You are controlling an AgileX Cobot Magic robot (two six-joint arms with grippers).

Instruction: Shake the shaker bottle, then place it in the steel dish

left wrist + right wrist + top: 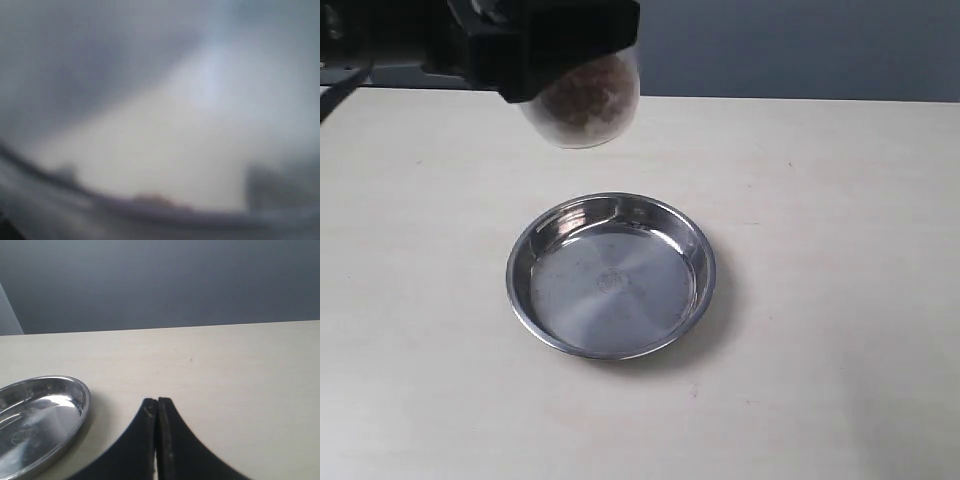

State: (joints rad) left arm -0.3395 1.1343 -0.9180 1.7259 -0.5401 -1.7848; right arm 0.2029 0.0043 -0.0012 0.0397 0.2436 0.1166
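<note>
The shaker bottle [588, 100] hangs in the air at the top of the exterior view, clear with brown granules inside, held by my left gripper [535, 50], whose black body covers the bottle's upper part. It is above and behind the steel dish [610, 275], which lies empty on the table. The left wrist view is a heavy blur with only a brownish streak low down. My right gripper [157, 401] is shut with nothing in it, hovering over the table beside the steel dish [40, 415].
The pale table [840, 250] spreads around the dish. A dark grey wall [800, 45] runs behind the table's far edge. Black cables [340, 85] trail at the far left.
</note>
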